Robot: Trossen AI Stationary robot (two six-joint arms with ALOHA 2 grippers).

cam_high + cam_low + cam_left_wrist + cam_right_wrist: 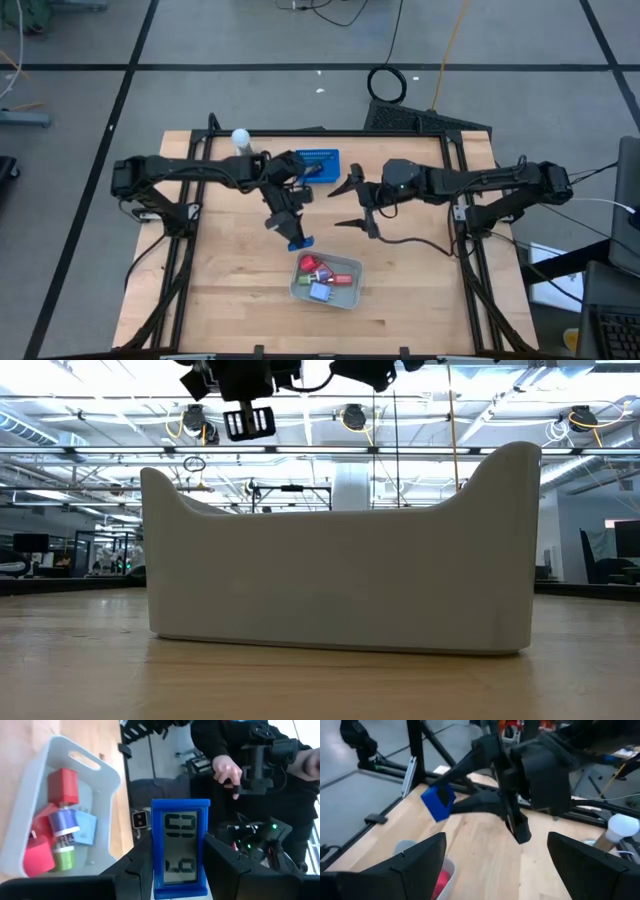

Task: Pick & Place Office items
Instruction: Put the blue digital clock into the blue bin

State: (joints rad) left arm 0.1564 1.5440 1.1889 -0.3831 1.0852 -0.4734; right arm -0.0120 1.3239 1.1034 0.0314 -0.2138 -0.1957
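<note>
Above the grey tray (342, 297), the left hand (297, 240) is clenching a blue clock (180, 847), while the right hand (360, 205) is hovering released nearby.

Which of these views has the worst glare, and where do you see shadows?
Low view: bright ceiling lights glare behind the pale tray, and its near wall is in shade. High view: even light, with no hard shadows on the table. Left wrist view: no glare on the blue clock; its display digits show plainly.
</note>
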